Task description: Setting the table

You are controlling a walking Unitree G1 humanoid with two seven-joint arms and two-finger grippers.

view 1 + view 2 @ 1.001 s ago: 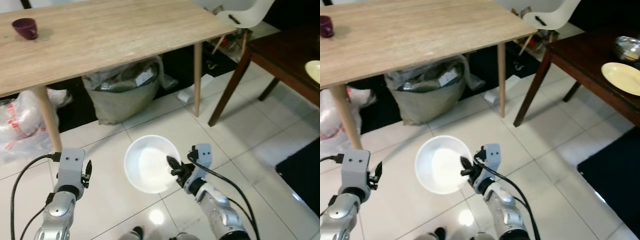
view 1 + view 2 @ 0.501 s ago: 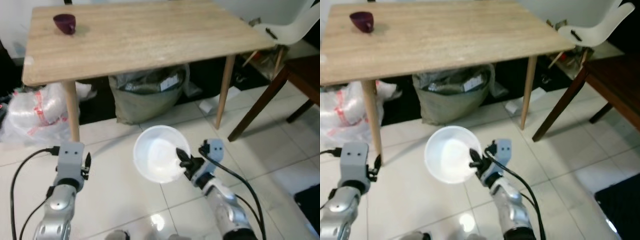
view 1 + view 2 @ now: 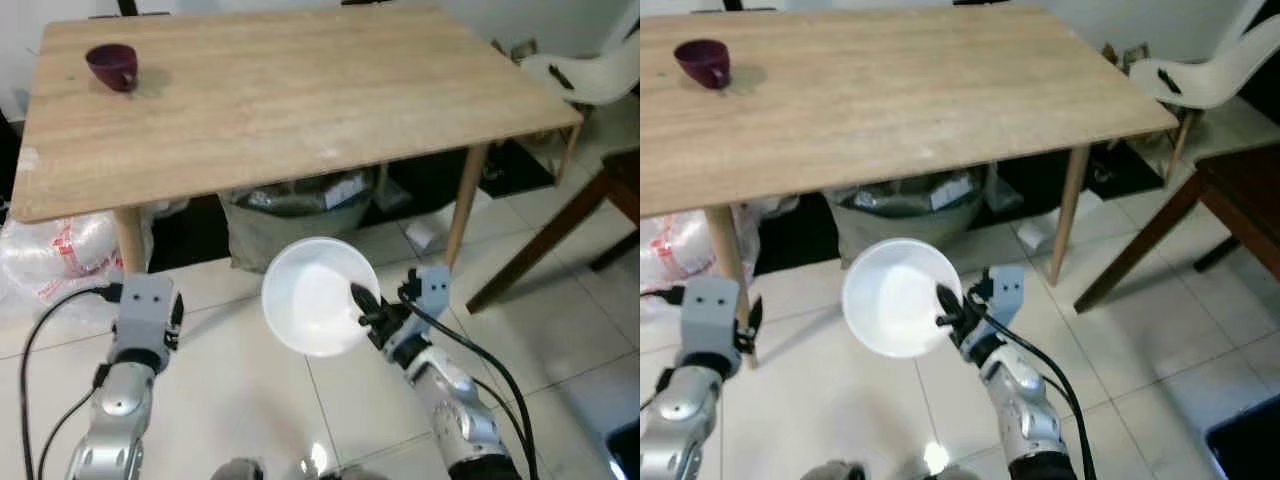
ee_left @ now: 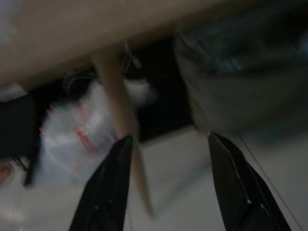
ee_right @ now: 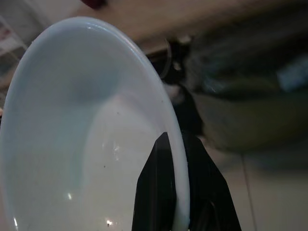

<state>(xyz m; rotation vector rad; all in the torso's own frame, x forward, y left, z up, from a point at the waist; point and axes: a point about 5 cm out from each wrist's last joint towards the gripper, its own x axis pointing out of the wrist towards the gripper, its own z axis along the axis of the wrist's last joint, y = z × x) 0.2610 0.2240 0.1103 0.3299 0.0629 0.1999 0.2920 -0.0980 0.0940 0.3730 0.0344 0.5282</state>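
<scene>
Right gripper (image 3: 366,308) pinching rim of white bowl (image 3: 312,297), one finger inside, one outside, bowl hanging in air just left of it, tilted toward camera. Left gripper (image 4: 168,183) hanging low at robot's left, fingers spread apart, gripping nothing. Wooden table (image 3: 280,90) standing ahead of and above both grippers; purple cup (image 3: 111,67) sitting near its far left corner. Grey sack (image 3: 300,215) lying under table beyond bowl; clear plastic bag (image 3: 55,262) lying ahead of left gripper, beside table leg (image 3: 130,245)
</scene>
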